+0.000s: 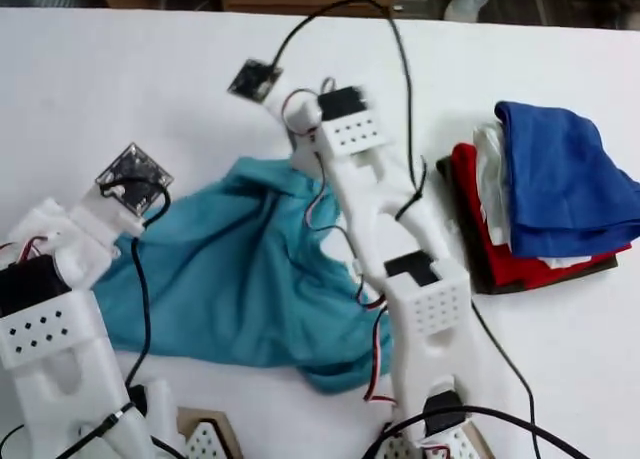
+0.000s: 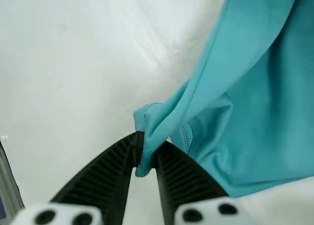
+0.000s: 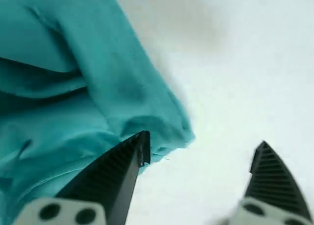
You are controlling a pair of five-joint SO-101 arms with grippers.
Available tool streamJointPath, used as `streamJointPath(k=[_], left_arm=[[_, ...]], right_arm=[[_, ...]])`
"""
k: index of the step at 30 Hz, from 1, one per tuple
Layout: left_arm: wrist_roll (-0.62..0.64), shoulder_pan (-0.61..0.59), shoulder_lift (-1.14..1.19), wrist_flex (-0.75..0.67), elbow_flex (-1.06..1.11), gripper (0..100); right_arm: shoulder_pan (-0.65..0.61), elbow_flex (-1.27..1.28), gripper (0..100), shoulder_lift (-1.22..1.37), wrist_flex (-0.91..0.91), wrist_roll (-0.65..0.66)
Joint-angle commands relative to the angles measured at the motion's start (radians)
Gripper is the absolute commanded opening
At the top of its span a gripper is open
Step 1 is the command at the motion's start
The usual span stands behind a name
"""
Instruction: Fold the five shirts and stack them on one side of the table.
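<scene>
A teal shirt [image 1: 230, 279] lies crumpled and spread out on the white table [image 1: 120, 79] between the two arms. My left gripper [image 2: 145, 146] is shut on a bunched edge of the teal shirt [image 2: 255, 112], at the shirt's left side by the left arm [image 1: 60, 279]. My right gripper [image 3: 203, 149] is open just above the table at the far corner of the teal shirt [image 3: 64, 87]. One finger [image 3: 132, 159] touches that corner and the other is over bare table. The right arm [image 1: 400, 239] stretches across the shirt's right part.
A stack of folded shirts sits at the table's right side, with a blue shirt [image 1: 565, 179] on top, white and red [image 1: 490, 249] below, and a dark one at the bottom. Black cables [image 1: 400, 69] trail from the right arm across the far table.
</scene>
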Motion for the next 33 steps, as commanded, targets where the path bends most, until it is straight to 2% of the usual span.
streamJointPath(k=[1, 4, 10, 20, 33], left_arm=[[-0.003, -0.005, -0.009, -0.011, -0.041, 2], [-0.003, -0.003, -0.009, -0.011, -0.041, 2], [-0.003, -0.003, -0.009, -0.012, -0.041, 2], [-0.003, -0.003, -0.014, -0.012, -0.030, 2], [-0.003, -0.002, -0.009, -0.015, -0.031, 2]], right_arm=[[0.065, -0.064, 27.6, 0.018, -0.030, -0.003], [0.085, -0.077, 27.6, 0.077, -0.051, -0.009], [0.051, -0.181, 27.6, 0.137, -0.047, -0.114], [0.027, -0.210, 27.6, 0.266, -0.007, -0.110], [0.004, -0.212, 27.2, 0.236, 0.148, -0.109]])
